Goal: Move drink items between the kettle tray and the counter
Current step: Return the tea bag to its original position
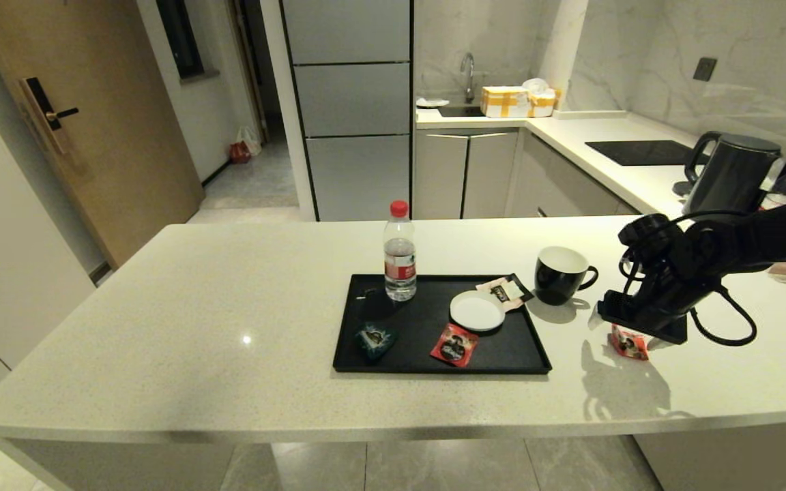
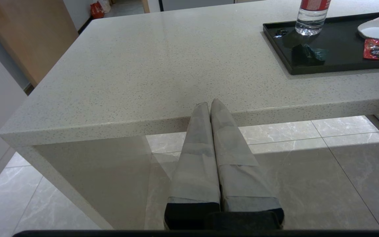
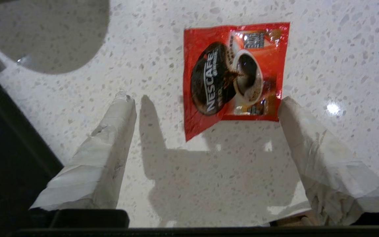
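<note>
Right claw (image 3: 206,102) down low over the bench (image 1: 229,293), just off the right end of the black tray (image 1: 543,354), taped fingers (image 3: 110,138) spread wide apart and gripping nothing. Red sachet (image 3: 234,74) lying flat on the pale stone beneath it, one edge right against the tip of one finger, the other finger standing clear of it. Same sachet peeking out from under the claw in the head view (image 1: 628,343). Black mug (image 1: 560,274) upright on the bench just beside the tray's far right corner, handle turned toward the right arm. On the tray: a second red sachet (image 1: 454,345) near the front rim, a white saucer (image 1: 477,311) behind it, a teal sachet (image 1: 375,339) at the left front, a water bottle (image 1: 400,252) standing toward the back. Left claw (image 2: 211,105) parked below the bench's front edge, fingers pressed together, holding nothing.
</note>
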### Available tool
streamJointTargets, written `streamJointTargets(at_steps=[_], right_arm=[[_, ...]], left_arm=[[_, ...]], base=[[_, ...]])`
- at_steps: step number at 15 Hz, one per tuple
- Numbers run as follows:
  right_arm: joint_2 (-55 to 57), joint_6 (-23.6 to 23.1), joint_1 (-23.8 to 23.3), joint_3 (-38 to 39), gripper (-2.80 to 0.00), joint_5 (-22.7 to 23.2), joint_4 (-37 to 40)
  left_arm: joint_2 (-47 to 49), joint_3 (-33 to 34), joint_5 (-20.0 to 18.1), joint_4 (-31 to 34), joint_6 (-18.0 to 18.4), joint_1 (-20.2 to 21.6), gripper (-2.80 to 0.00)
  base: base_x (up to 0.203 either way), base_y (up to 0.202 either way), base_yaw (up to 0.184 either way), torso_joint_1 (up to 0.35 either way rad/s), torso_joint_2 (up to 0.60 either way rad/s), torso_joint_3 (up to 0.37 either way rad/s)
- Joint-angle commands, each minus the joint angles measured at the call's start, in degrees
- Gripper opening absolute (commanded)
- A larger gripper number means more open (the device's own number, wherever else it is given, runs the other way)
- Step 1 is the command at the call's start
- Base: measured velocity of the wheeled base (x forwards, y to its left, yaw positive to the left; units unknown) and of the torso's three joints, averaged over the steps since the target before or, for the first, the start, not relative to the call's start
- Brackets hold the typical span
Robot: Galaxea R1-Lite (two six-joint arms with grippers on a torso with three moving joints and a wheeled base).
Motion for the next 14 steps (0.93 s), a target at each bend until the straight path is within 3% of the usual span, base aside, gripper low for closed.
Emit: streamJointTargets(at_steps=[1, 4, 5, 14], right_arm=[[0.43, 0.16, -0.36, -0.22, 0.0, 0.04, -0.72], [1.52, 0.06, -0.52, -0.13, 0.0, -0.06, -2.63], [1.82, 0.07, -0.62, -0.13, -2.8, -0.15, -2.67], [-2.12, 0.16, -0.8, 1.84, -2.8, 0.02, -2.31]], left_arm=[[-0.02, 0.0, -0.01, 0.0, 0.06, 0.0, -2.8], [-0.02, 0.0, -0.01, 0.0, 0.06, 0.0, -2.8], [-0.02, 0.0, -0.01, 0.0, 0.06, 0.0, -2.8], [-0.02, 0.0, -0.01, 0.0, 0.06, 0.0, -2.8]], base=[[0.0, 0.0, 0.0, 0.0, 0.0, 0.0], [0.0, 0.0, 0.0, 0.0, 0.0, 0.0], [0.0, 0.0, 0.0, 0.0, 0.0, 0.0], [0.0, 0.0, 0.0, 0.0, 0.0, 0.0]])
